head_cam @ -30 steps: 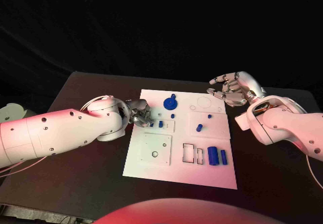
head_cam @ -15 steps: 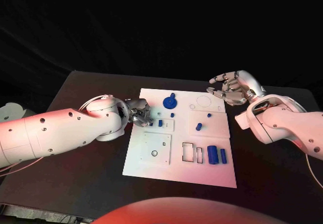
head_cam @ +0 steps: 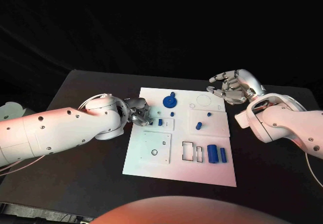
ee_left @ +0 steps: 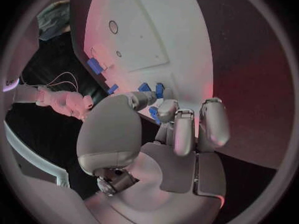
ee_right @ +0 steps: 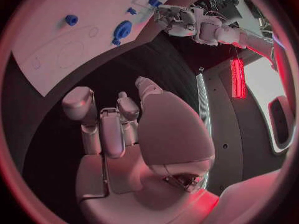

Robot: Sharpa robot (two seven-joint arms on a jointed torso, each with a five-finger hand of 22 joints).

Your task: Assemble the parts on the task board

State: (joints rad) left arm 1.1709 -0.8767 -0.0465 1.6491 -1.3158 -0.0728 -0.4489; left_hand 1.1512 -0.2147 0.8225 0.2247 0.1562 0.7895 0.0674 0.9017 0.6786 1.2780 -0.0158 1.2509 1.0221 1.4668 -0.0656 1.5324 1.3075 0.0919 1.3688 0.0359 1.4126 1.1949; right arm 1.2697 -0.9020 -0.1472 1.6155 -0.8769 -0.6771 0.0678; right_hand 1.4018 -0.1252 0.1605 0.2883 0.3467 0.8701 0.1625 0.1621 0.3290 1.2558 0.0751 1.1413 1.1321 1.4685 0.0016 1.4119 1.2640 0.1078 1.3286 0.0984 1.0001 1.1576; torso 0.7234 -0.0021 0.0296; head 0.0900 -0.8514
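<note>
White plastic, the task board [head_cam: 151, 164] lies in the middle of the black table [head_cam: 80, 177], its long side running from 12 toward 6 o'clock in the head view. Blue parts sit on it: a round gear-like piece [head_cam: 170, 101] near the 12 o'clock end, a small stub [head_cam: 173, 114] just below it, a short peg [head_cam: 199, 125] tilted in the square raised panel toward 3 o'clock, and 2 bars lying flat side by side near the 5 o'clock corner. 2 empty rectangular slots [head_cam: 193, 152] lie just beside those bars, on their 9 o'clock side.

At the board's 9 o'clock edge, the left hand [head_cam: 139, 114] has its fingers curled inward above a small blue part [head_cam: 160, 122] standing in a recess. From the left wrist view, the fingertips [ee_left: 166, 109] close around a blue piece [ee_left: 153, 113] at the board's rim, with more blue pieces just beyond them; I cannot tell for certain whether the piece is pinched or only touched.

Off the board's 1 o'clock corner, the right hand [head_cam: 232, 87] hangs above the table, fingers loosely curled and apart, holding nothing. From the right wrist view its fingers [ee_right: 102, 127] are spread over bare tabletop, with the board well apart.
</note>
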